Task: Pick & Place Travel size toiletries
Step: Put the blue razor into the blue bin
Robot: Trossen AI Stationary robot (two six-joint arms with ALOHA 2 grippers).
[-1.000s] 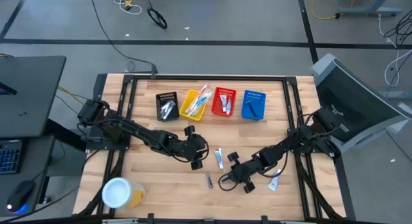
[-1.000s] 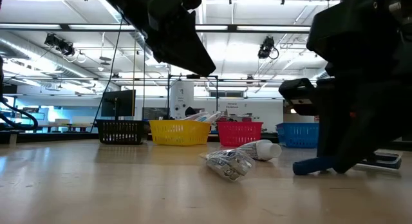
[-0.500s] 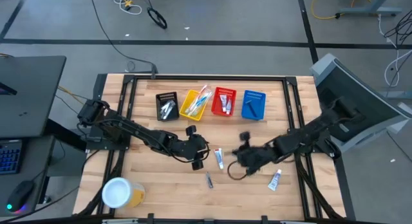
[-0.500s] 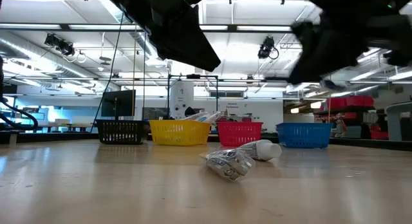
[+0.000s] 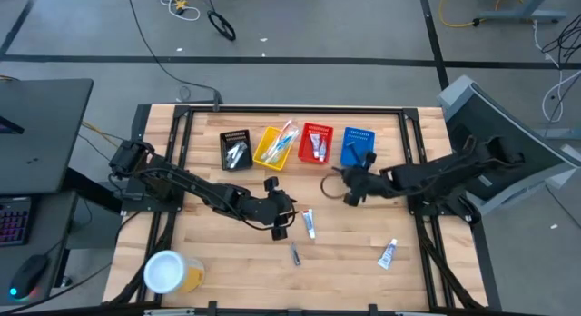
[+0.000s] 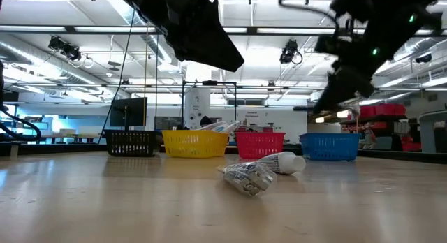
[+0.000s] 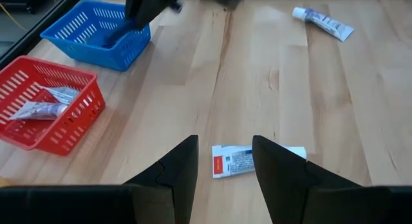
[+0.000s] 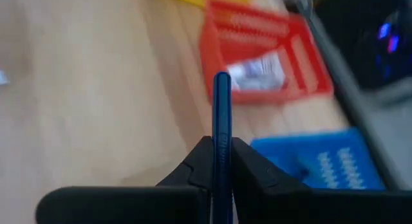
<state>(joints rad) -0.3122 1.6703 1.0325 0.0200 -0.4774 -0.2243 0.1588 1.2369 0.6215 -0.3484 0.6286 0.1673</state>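
Right gripper (image 5: pixel 349 191): moved from the near right of the surface (image 5: pixel 209 257) to beside the blue basket (image 5: pixel 358 149), fingers pinched on a blue-handled razor (image 8: pixel 222 121).

Left gripper (image 7: pixel 222 169): unchanged, fingers parted and empty, over one white tube (image 7: pixel 241 162).

Loose toiletries: two tubes, second (image 5: pixel 388 253) near right; one silvery packet (image 5: pixel 295 253).

Baskets: four.

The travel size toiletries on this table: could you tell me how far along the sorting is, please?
Done: the black, yellow, red and blue plastic baskets each hold items. In hand: the right pincer grips a slim blue-handled razor near the blue basket. Left: two white tubes and a silvery packet on the wood.
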